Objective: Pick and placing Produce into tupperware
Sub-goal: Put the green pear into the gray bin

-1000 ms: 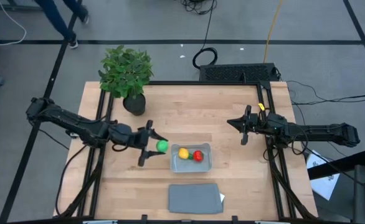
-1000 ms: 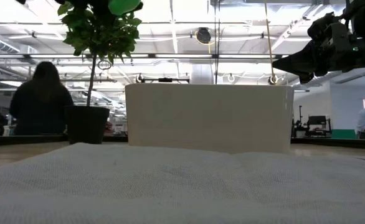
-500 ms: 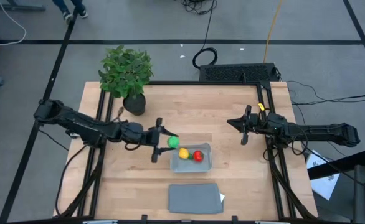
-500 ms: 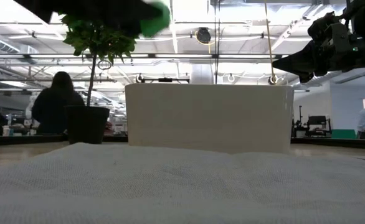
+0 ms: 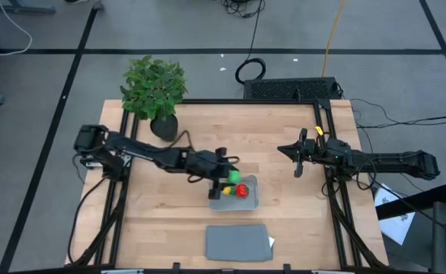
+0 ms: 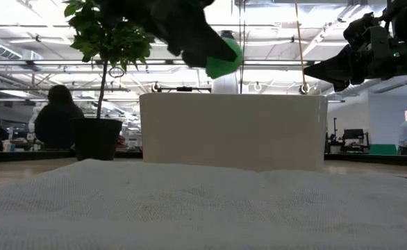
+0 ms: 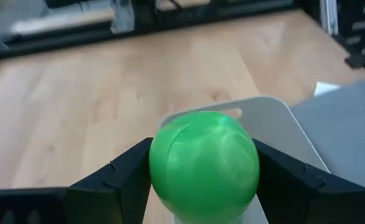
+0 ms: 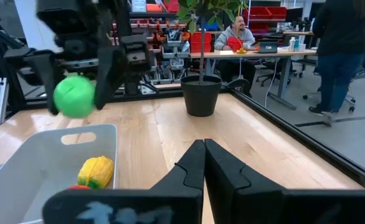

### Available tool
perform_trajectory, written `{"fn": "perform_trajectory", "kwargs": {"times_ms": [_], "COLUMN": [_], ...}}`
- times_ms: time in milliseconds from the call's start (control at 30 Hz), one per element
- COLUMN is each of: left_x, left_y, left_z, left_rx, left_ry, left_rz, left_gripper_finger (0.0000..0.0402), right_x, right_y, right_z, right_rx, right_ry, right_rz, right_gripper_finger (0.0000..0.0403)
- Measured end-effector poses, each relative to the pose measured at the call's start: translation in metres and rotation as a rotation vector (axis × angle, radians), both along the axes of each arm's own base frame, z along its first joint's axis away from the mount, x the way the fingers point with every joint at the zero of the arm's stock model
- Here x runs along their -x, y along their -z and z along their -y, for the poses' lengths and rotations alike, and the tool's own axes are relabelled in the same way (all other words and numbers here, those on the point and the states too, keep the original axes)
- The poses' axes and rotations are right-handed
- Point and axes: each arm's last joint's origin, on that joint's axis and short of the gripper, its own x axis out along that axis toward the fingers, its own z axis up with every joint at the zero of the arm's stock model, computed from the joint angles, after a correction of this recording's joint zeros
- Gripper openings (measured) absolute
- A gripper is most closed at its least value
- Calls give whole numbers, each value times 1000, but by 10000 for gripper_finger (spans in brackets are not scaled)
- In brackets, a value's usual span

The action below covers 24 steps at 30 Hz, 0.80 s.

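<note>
The round green produce piece (image 5: 231, 176) sits in my left gripper (image 5: 228, 178), above the far left part of the light grey-blue tupperware tray (image 5: 247, 203). In the low view the green piece (image 6: 224, 61) hangs well above the tray's wall (image 6: 231, 132). The yellow piece (image 8: 95, 171) and the red piece (image 5: 242, 190) lie on the tray's floor. My right gripper (image 5: 297, 157) is shut and waits above the table to the right of the tray, touching nothing. My left gripper pinches the green piece between its two fingers, one on each side of the ball (image 7: 204, 165). The fingers (image 7: 129, 171) come slanting down from the table's left. The ball is lifted clear, above the tray.
A flat darker grey cloth (image 5: 238, 242) lies at the table's near edge, below the tray. A potted plant (image 5: 155, 90) stands at the far left corner. Bare wood lies between the tray and the right arm. People sit and stand in the room beyond the table.
My left gripper has carried the green piece toward the table's right, from beside the tray's left rim to above the tray's far left part. It has kept its grip on the piece, which stays lifted.
</note>
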Motion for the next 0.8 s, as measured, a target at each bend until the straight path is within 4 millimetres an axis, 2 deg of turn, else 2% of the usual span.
{"fn": "perform_trajectory", "kwargs": {"times_ms": [133,300,633,800], "left_x": [-15,-30,-35,-36], "left_y": [3,23,58,65], "left_z": [5,10,15,15], "left_rx": [-9,9,5,-4], "left_ry": [64,170,227,234], "left_rz": [-123,-221,-335,-352], "left_gripper_finger": [241,241,241,241], "right_x": [0,0,-1,-1], "right_y": [0,1,1,2], "right_z": [0,0,0,0], "right_rx": [5,7,6,6], "right_ry": [0,0,0,0], "right_rz": [-2,-7,-13,-16], "right_gripper_finger": [0,0,0,0]}}
